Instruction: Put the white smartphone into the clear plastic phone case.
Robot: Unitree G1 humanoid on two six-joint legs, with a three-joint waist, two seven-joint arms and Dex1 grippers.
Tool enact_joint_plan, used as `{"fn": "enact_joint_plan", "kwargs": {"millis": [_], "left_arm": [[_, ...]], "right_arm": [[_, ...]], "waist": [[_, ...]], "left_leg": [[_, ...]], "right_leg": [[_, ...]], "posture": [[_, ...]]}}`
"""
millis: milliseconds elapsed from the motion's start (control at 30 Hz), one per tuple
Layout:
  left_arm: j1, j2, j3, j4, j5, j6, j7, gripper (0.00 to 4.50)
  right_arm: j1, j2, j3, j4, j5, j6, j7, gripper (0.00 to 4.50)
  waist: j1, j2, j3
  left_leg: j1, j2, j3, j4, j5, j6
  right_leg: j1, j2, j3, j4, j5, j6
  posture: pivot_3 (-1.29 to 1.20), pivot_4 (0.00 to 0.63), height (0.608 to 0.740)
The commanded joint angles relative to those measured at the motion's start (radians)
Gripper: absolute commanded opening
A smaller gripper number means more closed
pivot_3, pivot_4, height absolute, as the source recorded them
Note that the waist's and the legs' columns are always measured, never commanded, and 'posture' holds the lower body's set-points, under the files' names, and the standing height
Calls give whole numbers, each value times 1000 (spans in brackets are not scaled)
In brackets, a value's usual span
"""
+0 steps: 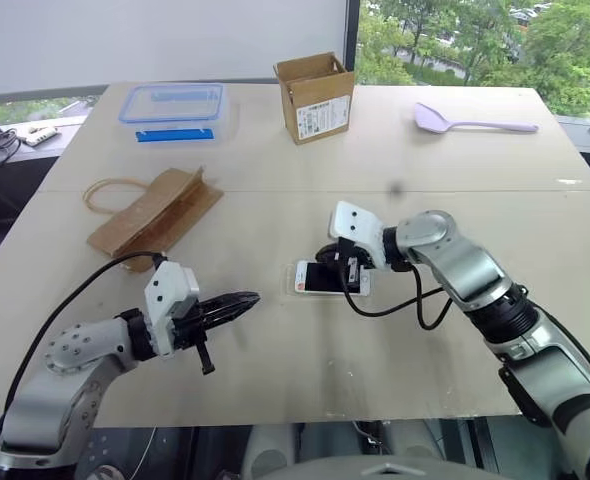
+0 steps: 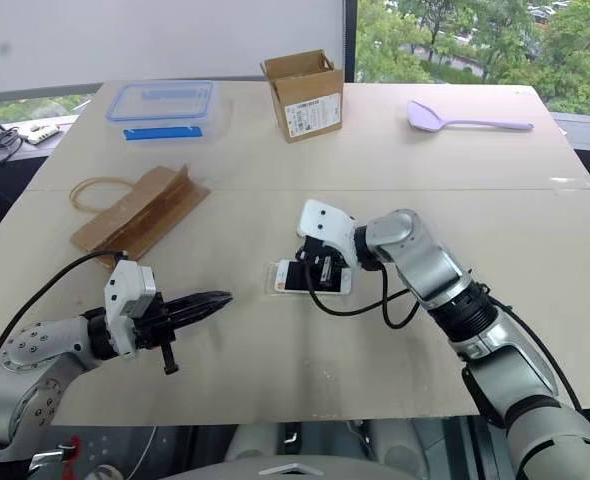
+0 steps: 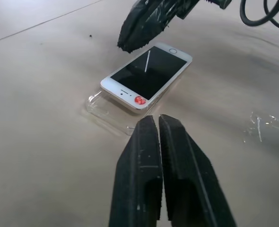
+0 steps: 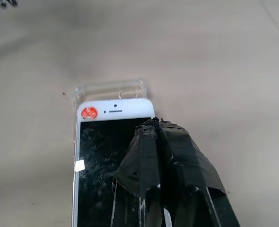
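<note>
1. The white smartphone (image 3: pixel 146 75) lies screen-up on the desk (image 1: pixel 305 370), partly over the clear plastic phone case (image 3: pixel 106 112); the case's rim juts out past the earpiece end, so the phone looks laid on the shell rather than snapped into it.
2. The right pincer (image 4: pixel 153 130) has its two taped fingers pressed together with nothing between them, their tips over the screen near the phone's upper edge. From these views I cannot tell whether they touch the glass.
3. That posture probably suits pushing (closed fingers make a firm blunt point), to slide or press the phone down into the shell.
4. The left pincer (image 3: pixel 156 125) is likewise closed and empty, hovering low over the desk just short of the case's protruding end and aimed toward it. It seems placed to brace the case so it does not skid when the phone is pushed.
5. The seating step looks unfinished: phone and case overlap but are not aligned end to end.
6. The brown paper bag (image 1: pixel 155 215), the clear box with blue lid (image 1: pixel 172 105), the cardboard box (image 1: pixel 315 97) and the lilac spoon (image 1: pixel 472 122) sit well apart from the work.
</note>
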Motion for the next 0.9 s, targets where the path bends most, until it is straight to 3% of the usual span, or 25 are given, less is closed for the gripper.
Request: {"fn": "enact_joint_plan", "kwargs": {"millis": [33, 900], "left_arm": [[-1, -3, -5, -14, 4, -10, 8, 20], [-2, -3, -19, -18, 5, -6, 25, 20]], "right_arm": [[-2, 7, 25, 16, -27, -36, -4, 0], [79, 4, 137, 87, -111, -114, 46, 0]], "waist": [[0, 0, 0], [0, 0, -5]], "left_leg": [[0, 0, 0, 0, 0, 0], [4, 0, 0, 0, 0, 0]], "right_leg": [[0, 0, 0, 0, 0, 0], [3, 0, 0, 0, 0, 0]], "posture": [[0, 150, 740], [0, 150, 740]]}}
